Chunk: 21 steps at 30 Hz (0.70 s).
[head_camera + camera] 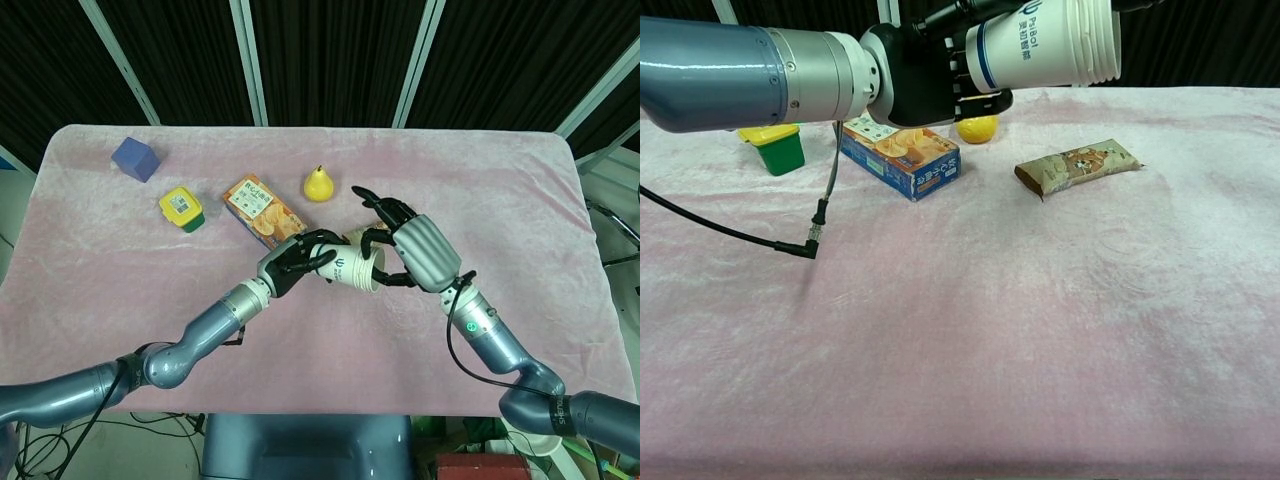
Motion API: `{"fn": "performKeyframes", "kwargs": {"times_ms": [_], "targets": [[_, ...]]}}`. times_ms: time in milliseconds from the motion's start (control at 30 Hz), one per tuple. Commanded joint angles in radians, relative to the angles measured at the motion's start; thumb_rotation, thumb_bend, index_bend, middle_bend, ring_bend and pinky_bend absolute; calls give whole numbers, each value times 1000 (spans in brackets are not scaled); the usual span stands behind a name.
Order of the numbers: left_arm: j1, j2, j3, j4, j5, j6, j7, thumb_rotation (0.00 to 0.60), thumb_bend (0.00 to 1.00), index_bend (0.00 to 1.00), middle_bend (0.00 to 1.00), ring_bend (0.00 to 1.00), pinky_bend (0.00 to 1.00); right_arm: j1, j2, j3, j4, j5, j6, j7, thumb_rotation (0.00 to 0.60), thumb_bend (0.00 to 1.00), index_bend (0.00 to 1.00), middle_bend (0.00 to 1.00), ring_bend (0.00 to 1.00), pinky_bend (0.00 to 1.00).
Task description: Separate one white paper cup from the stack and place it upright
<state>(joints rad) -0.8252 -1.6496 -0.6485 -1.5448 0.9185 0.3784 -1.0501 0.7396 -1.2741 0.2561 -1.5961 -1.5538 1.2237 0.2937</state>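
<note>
My left hand [292, 264] grips a stack of white paper cups [350, 268] by its base end and holds it on its side above the table. The chest view shows the same stack [1048, 40] at the top, blue print on its wall, several nested rims to the right, with my left hand [925, 82] wrapped around its base. My right hand [415, 250] is at the stack's open end. Its curled fingers [374, 236] lie over and beside the rims. Whether they pinch a rim is hidden.
On the pink cloth [120, 260] lie an orange snack box [262, 208], a yellow pear [318, 184], a yellow-and-green tub [181, 208], a purple cube [135, 158] and a brown snack packet [1078, 166]. A black cable [815, 215] hangs from my left wrist.
</note>
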Motion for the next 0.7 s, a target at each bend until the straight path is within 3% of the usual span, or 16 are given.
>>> {"fn": "performKeyframes", "kwargs": {"times_ms": [33, 700], "targets": [[3, -1, -3, -3, 0, -5, 3, 600, 450, 591, 535, 388, 583, -2, -4, 1, 4, 0, 8, -1, 600, 370, 807, 43, 185, 187], [64, 20, -43, 6, 9, -28, 11, 600, 451, 591, 534, 388, 583, -53, 40, -18, 17, 7, 45, 77, 600, 398, 876, 54, 190, 186]]}}
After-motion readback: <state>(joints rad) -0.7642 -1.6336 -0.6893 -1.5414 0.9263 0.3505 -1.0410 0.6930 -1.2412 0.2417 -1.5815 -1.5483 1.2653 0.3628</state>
